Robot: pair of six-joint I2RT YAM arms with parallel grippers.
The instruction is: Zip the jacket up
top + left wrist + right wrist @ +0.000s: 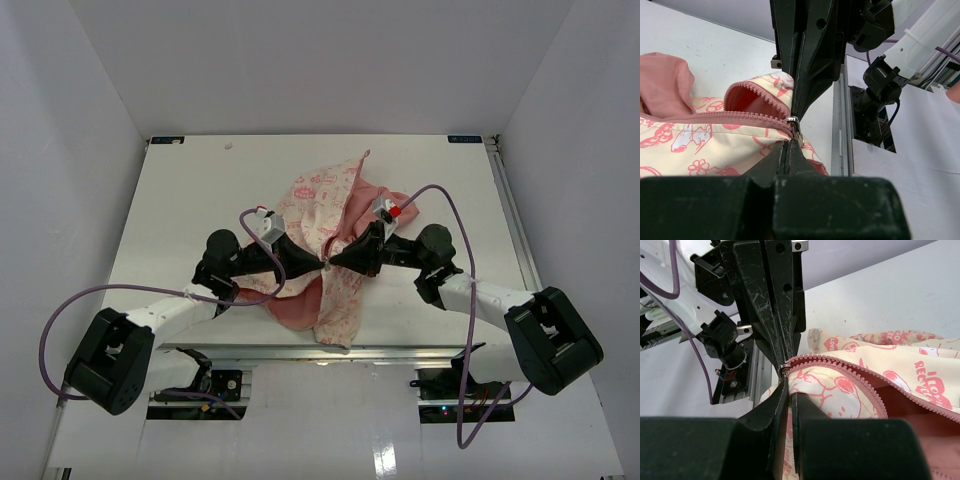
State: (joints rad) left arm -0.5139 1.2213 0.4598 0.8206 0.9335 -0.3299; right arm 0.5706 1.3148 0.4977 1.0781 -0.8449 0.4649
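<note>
Left fingers (308,259) and right fingers (346,256) meet, both clenched, over the jacket (330,200), which lies mid-table (180,200), long axis running near edge to far. Left wrist: yours appear to pinch the zipper slider (794,125). Right wrist: fabric gripped just beside it. Hold that anchor taut; draw the slider straight along the open teeth (860,376).

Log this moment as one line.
left gripper: shut on silver zipper pull | right gripper: shut on cream pink-printed fabric jacket | pink zipper: open
</note>
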